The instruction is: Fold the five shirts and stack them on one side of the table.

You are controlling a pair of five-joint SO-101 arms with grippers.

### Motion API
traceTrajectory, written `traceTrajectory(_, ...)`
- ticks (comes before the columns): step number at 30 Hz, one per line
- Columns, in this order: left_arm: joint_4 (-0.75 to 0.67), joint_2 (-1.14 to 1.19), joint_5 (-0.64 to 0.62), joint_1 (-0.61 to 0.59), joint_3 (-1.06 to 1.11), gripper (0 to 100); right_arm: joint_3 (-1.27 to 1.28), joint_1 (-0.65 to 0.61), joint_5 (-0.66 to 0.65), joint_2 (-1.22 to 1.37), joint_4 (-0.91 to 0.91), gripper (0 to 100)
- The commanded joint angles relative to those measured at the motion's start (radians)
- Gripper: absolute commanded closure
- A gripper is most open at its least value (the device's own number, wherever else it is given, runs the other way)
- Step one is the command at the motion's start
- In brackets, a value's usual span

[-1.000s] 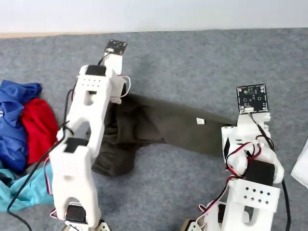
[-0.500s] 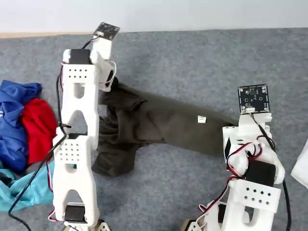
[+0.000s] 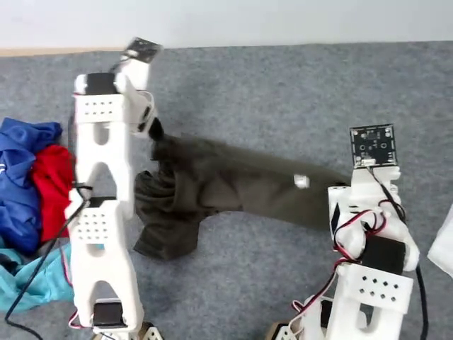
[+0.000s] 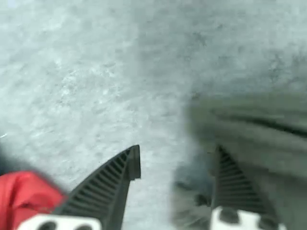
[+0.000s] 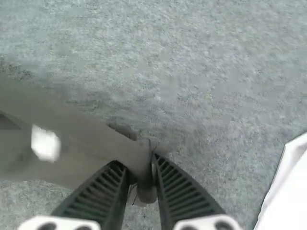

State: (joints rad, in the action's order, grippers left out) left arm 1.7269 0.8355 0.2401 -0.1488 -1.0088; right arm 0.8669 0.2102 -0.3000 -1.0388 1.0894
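An olive shirt (image 3: 241,185) lies stretched across the grey carpet, bunched at its left end, with a white tag (image 3: 301,183) near its right end. My right gripper (image 5: 139,164) is shut on the shirt's right corner (image 5: 86,143). At the shirt's far left corner, my left gripper (image 3: 152,131) stands open. In the left wrist view its fingertips (image 4: 130,165) are wide apart, and the olive cloth (image 4: 259,129) lies against the other finger. A blue shirt (image 3: 21,177), a red shirt (image 3: 53,188) and a teal shirt (image 3: 35,280) are heaped at the left edge.
A white cloth (image 3: 444,244) pokes in at the right edge, close to my right arm. The red shirt (image 4: 21,199) sits just beside my left gripper. Bare carpet (image 3: 283,92) stretches along the far side.
My left arm has swung out toward the far left, and the olive shirt's left corner has been drawn out that way. The right arm has kept still.
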Motion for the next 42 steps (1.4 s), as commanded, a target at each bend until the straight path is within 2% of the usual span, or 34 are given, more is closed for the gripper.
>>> traceTrajectory(1, -0.003, -0.068, 0.009, -0.046, -0.051, 76, -0.006, 0.008, 0.011, -0.010, -0.015, 99.0)
traceTrajectory(9, 0.028, -0.064, 0.092, -0.044, -0.005, 76, -0.006, 0.008, 0.011, -0.010, -0.015, 99.0)
traceTrajectory(15, 0.028, -0.066, 0.127, 0.051, 0.101, 76, -0.006, 0.008, 0.011, -0.004, -0.015, 99.0)
traceTrajectory(21, 0.026, -0.066, 0.124, 0.176, 0.105, 76, -0.006, 0.007, 0.009, -0.002, -0.015, 99.0)
traceTrajectory(25, 0.026, -0.064, 0.123, 0.210, 0.131, 76, -0.006, 0.007, 0.009, -0.004, -0.015, 99.0)
traceTrajectory(42, -0.003, 0.083, 0.126, 0.222, 0.180, 76, -0.005, 0.007, 0.009, -0.002, -0.015, 99.0)
